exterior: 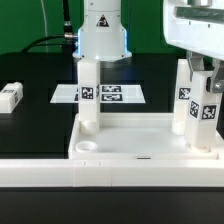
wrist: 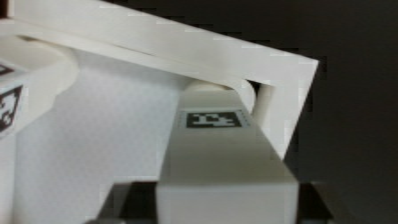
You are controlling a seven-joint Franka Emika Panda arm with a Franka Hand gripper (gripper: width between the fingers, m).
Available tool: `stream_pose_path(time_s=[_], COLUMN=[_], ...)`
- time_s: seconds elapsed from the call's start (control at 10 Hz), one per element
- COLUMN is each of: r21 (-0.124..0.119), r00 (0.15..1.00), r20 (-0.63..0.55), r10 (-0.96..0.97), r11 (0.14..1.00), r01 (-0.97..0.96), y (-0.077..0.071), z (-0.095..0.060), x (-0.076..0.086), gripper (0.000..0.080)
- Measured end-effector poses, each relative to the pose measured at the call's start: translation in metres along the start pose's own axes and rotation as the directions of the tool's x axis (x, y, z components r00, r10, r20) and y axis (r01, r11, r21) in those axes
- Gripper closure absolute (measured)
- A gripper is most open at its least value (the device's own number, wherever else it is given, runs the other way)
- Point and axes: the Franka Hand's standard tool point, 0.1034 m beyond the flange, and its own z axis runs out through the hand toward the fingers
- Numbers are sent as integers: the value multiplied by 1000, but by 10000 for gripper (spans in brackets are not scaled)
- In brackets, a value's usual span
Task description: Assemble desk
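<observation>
The desk's white panel (exterior: 140, 135) lies rim-up near the front, and in the wrist view its rim (wrist: 178, 45) runs past below the gripper. One tagged leg (exterior: 88, 95) stands upright in the panel's far corner at the exterior view's left. A second leg (exterior: 185, 100) stands at the right. Close beside it is a third leg (exterior: 208, 112), upright over the panel's right end. My gripper (exterior: 205, 70) comes down from above and is shut on this leg's top. In the wrist view the held leg (wrist: 228, 160) fills the gap between the dark fingers (wrist: 134, 200) of the gripper (wrist: 217, 200).
A loose tagged leg (exterior: 10, 96) lies on the black table at the exterior view's left. The marker board (exterior: 112, 94) lies flat behind the panel, before the robot base (exterior: 100, 30). A long white border rail (exterior: 60, 172) runs along the front edge.
</observation>
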Motion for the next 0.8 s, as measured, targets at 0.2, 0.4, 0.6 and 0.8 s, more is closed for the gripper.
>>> stream_pose_path(time_s=[0.2,0.4,0.6,0.8], r21=[3,3,3,3], r00=[994,991,996,999], r20=[0,1,0,0], r10=[108,135,94,35], r11=[994,991,996,999], r01=[-108,-135,-94,-35], y=[0,-1,0,-1], z=[0,0,1,0], x=[-1,-1,-1,-1], gripper=[509,403,266,186])
